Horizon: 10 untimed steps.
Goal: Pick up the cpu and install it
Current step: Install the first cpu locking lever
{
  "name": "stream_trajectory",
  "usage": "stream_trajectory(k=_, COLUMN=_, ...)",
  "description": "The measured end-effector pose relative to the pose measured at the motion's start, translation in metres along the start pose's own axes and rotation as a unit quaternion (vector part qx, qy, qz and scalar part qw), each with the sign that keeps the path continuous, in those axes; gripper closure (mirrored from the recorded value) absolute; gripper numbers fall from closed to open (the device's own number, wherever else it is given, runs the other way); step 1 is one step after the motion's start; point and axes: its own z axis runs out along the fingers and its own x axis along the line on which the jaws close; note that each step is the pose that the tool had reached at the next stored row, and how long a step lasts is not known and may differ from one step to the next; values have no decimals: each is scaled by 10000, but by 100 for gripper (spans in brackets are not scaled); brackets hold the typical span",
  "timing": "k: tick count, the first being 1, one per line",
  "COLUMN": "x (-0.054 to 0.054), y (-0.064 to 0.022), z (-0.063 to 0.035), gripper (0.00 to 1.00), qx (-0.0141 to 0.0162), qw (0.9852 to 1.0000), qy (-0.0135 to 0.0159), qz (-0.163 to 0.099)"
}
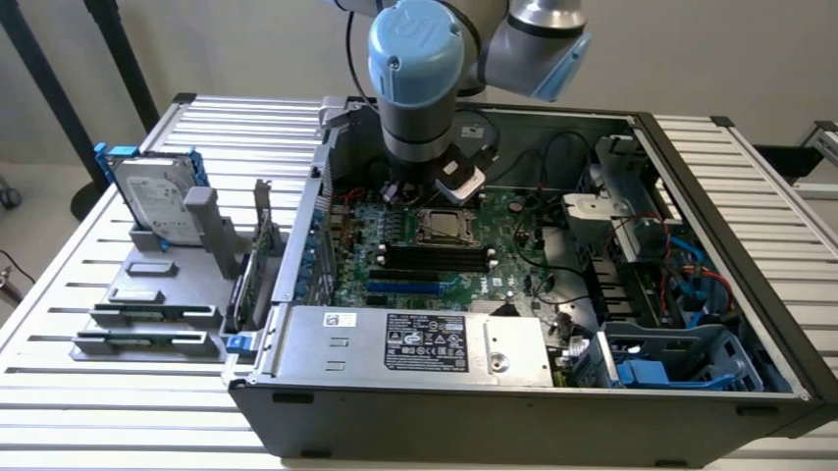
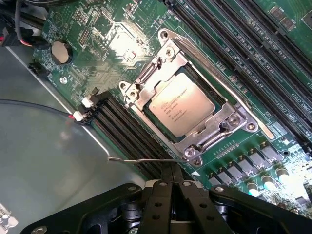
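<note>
We see one small square CPU with shiny silver-grey metal top point(image 2: 181, 107) seated in one metal-framed socket point(image 2: 229, 124) on green motherboard point(image 2: 97, 58), inside open grey computer case point(image 1: 524, 407) on slatted worktop point(image 1: 105, 412). One black gripper point(image 2: 171, 176) just beside socket, jaws pressed together, pinching nothing. We count one silver hard drive in blue frame point(image 1: 153, 201) outside case
</note>
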Motion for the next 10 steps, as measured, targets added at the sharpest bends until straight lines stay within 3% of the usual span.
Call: stream_trajectory(k=10, x=22, y=26, z=21, gripper=89, qx=7, qw=10000, qy=-14, qz=-33)
